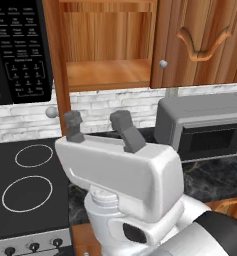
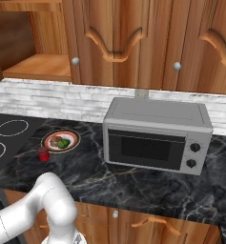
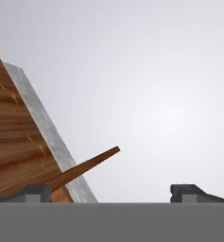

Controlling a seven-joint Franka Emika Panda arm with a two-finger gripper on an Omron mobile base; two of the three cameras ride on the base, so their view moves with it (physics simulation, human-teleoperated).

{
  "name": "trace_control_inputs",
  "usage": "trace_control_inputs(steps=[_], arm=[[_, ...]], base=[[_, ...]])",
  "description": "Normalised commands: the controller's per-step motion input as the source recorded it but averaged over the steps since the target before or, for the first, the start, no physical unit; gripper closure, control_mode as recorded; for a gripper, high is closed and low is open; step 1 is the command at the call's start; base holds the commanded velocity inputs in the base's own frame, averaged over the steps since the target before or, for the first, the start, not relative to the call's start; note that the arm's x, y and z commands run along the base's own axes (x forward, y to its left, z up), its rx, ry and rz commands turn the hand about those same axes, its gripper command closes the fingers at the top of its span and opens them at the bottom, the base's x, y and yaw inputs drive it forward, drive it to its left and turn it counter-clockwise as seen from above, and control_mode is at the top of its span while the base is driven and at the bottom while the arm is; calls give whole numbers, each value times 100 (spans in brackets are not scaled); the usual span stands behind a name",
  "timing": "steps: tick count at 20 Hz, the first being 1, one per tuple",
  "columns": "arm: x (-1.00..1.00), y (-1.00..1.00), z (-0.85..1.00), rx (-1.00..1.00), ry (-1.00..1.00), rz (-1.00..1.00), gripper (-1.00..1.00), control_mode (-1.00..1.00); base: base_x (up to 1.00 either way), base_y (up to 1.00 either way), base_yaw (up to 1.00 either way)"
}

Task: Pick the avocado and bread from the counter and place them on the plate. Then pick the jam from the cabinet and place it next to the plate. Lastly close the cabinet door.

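The gripper [image 1: 103, 131] points upward in the left base view, its two dark fingers spread apart with nothing between them; it stands in front of the cabinet [image 1: 107, 47], whose shelf is bare where it can be seen. The cabinet door [image 1: 60, 65] stands open and shows edge-on as a narrow wooden strip left of the opening, with a round silver knob [image 1: 52, 112] at its lower edge. The white hand hides much of the counter [image 2: 133, 183] from that side.

In the right base view the plate [image 2: 61, 141] lies on the counter beside the stove [image 2: 5, 138]. On it sit the avocado [image 2: 63, 143] and the bread [image 2: 55, 140], touching or nearly so; both are too small to make out clearly. The jam [image 2: 43, 154] stands upright just beside the plate's near edge. A grey microwave [image 2: 157, 136] sits well apart to the right.

The hand view catches a slanted wooden panel [image 3: 19, 146] cut off at the left, against blank grey
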Motion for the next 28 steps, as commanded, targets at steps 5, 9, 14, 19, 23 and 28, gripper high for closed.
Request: trace_control_inputs(steps=[5, 9, 14, 19, 23, 28], arm=[[0, 2, -13, -7, 0, -21, -100, -100], [0, 6, -11, -7, 0, -20, -100, -100], [0, 20, -10, -9, -1, -16, -100, -100], [2, 18, -13, -5, -4, -13, -100, -100], [3, 4, 0, 0, 0, -10, -100, -100], [21, 5, 0, 0, 0, -4, -100, -100]], base=[[0, 0, 0], [0, 0, 0], [0, 0, 0], [0, 0, 0], [0, 0, 0], [0, 0, 0]])
